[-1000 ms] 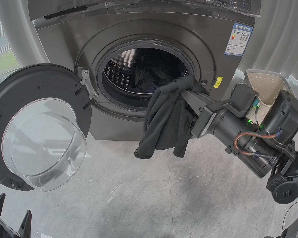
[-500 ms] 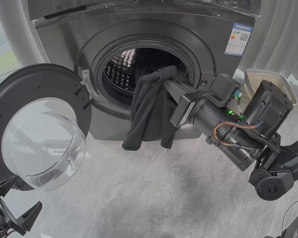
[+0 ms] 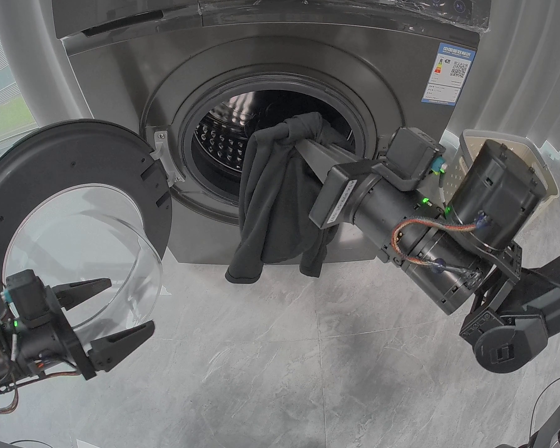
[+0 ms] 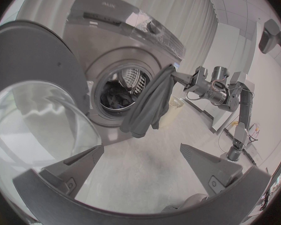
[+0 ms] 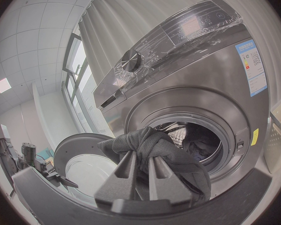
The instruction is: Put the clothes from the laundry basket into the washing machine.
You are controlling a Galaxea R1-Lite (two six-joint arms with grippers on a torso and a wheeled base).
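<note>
Loading is the step in hand. The right gripper (image 3: 303, 146) is clamped tight on a bunched fold of a dark garment (image 3: 274, 213), held at the mouth of the washer (image 3: 330, 57) at about 12 o'clock in the head view. The gripped bunch sits at the port (image 3: 227, 138), but most of the cloth hangs outside it. It drapes past the port's lower lip and down the front panel, and its hem is near the floor (image 3: 330, 356); whether it touches I cannot tell. The next move, as I judge it, is for the left gripper to swing over and catch the hanging tail below the port, while the right gripper keeps its hold. If released here, the garment would likely slide back out. The lip at the port's 6 o'clock is the edge most likely to snag the cloth, and the latch (image 3: 384, 155) at its 3 o'clock lies close beside the arm. Dark clothes (image 3: 270, 116) already lie in the drum, with room above them. The door (image 3: 62, 175) stands swung wide at 9 o'clock, clear of the path. The left gripper (image 3: 130, 304) hangs at 8 o'clock before the door glass, jaws spread wide and empty, well apart from the garment. The basket (image 3: 479, 141) stands at 3 o'clock behind the right arm.
</note>
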